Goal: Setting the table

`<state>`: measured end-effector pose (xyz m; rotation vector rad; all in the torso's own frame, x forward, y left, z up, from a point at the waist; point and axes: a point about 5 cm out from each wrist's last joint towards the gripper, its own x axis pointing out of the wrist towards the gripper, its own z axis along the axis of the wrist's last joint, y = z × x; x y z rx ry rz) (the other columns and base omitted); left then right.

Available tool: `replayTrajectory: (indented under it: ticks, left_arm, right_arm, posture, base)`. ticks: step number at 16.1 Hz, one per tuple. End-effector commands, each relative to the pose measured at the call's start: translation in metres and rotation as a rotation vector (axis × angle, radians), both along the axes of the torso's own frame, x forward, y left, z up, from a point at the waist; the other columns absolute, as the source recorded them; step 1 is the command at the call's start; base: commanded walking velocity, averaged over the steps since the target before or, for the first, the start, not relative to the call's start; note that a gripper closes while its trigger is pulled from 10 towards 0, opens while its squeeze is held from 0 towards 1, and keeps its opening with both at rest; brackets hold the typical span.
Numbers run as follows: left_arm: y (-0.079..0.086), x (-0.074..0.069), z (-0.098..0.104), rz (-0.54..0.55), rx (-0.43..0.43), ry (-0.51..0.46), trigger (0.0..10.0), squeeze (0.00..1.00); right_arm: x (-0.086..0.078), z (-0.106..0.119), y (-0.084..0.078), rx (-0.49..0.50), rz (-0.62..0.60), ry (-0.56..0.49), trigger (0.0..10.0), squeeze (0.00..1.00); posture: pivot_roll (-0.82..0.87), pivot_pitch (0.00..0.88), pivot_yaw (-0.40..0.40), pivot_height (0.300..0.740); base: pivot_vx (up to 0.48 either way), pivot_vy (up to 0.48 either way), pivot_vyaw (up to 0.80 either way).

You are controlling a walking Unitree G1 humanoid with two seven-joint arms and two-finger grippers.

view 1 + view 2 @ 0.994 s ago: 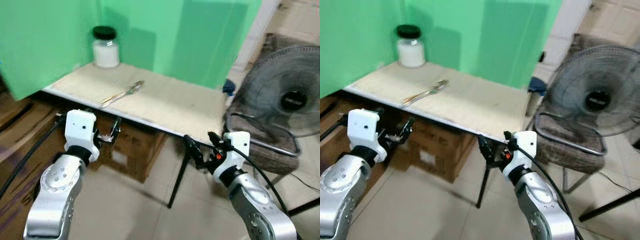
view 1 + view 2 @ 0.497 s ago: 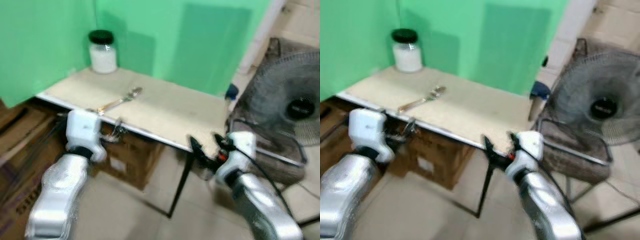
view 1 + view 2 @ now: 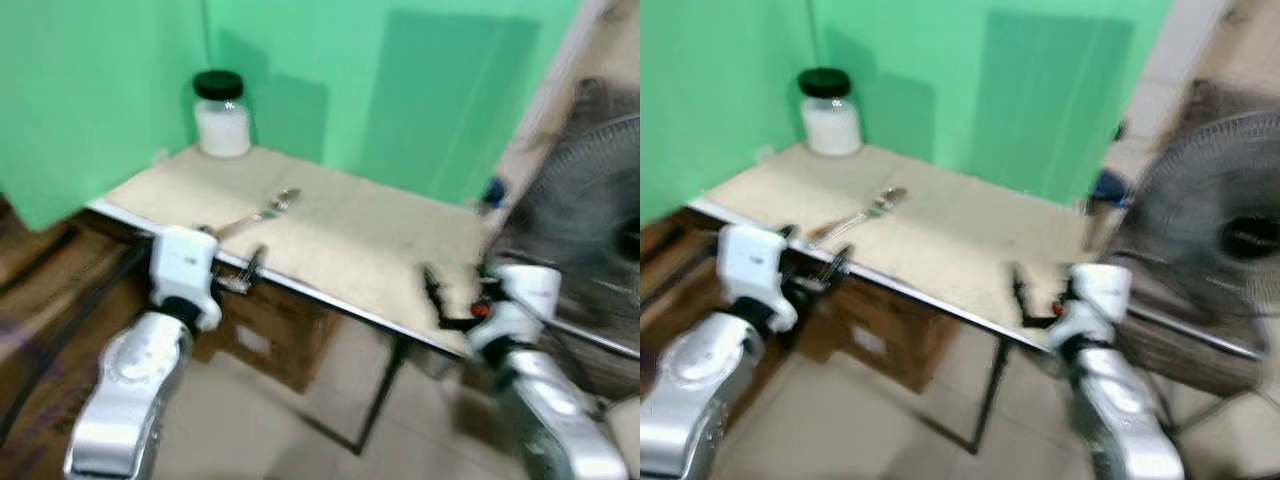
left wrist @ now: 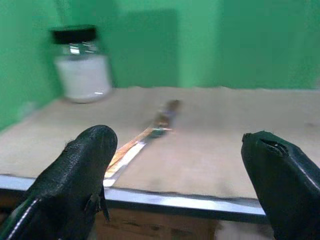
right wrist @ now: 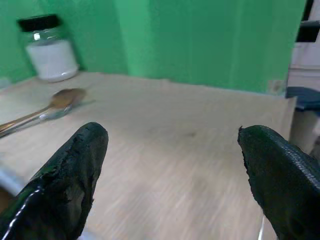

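- Table (image 3: 340,235): a light beige top with a pale metal edge, on thin black legs, standing against green panels (image 3: 400,90) at the back and at the robot's left side.
- Spoon (image 3: 262,212): lies flat on the table top, left of centre, handle toward the near edge and bowl toward the back. The wrist views suggest a second utensil lies alongside it; the blur prevents confirmation.
- Jar (image 3: 221,114): clear glass with white contents and a black lid, upright in the back left corner of the table, well apart from the spoon.
- Left gripper (image 3: 247,276): positioned at the near table edge, just in front of the spoon handle and above the level of the top. Its fingers (image 4: 82,170) are spread wide and hold nothing; the spoon shows in the gap between them in the left wrist view.
- Right gripper (image 3: 447,300): positioned at the near right part of the table, over the edge. Its fingers (image 5: 75,175) are spread wide and hold nothing.
- Fan (image 3: 1220,240): a round wire-guarded fan to the right of the table.
- Cardboard boxes (image 3: 265,330): brown, on the floor under the table.
- The head views are motion-blurred.
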<state>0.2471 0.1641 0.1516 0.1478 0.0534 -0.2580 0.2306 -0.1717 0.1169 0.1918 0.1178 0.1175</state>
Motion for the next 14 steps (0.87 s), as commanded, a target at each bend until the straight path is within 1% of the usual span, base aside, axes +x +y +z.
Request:
replayTrajectory:
  ticks: [1, 3, 5, 8, 14]
  left_arm:
    - [0.0052, 0.0003, 0.0002, 0.004, 0.007, 0.003, 10.0, 0.0]
    - [0.0002, 0.0015, -0.0028, -0.023, 0.001, 0.014, 10.0, 0.0]
    - [-0.001, 0.002, -0.0045, -0.029, -0.002, 0.019, 10.0, 0.0]
    - [-0.0016, 0.003, -0.005, -0.034, -0.003, 0.02, 10.0, 0.0]
    - [-0.0015, 0.0034, -0.005, -0.029, -0.005, 0.015, 10.0, 0.0]
  right_arm:
    - [-0.0008, 0.0039, 0.0038, 0.006, 0.001, -0.029, 10.0, 1.0]
    - [-0.0065, 0.0018, -0.0003, -0.003, -0.015, -0.023, 10.0, 1.0]
    - [-0.0092, 0.0009, -0.0026, -0.013, -0.028, -0.019, 10.0, 1.0]
    - [-0.0104, 0.0004, -0.0046, -0.021, -0.04, -0.019, 10.0, 1.0]
    - [-0.0077, 0.0005, -0.0005, -0.028, -0.031, -0.022, 10.0, 1.0]
  posture:
    - [0.07, 0.0, -0.047, 0.74]
    - [0.06, 0.0, -0.027, 0.74]
    - [0.05, 0.0, -0.02, 0.74]
    - [0.05, 0.0, -0.017, 0.74]
    - [0.05, 0.0, -0.023, 0.74]
  base:
    - [0.307, 0.0, 0.0]
    - [0.307, 0.0, 0.0]
    - [0.302, 0.0, 0.0]
    - [0.292, 0.0, 0.0]
    - [0.287, 0.0, 0.0]
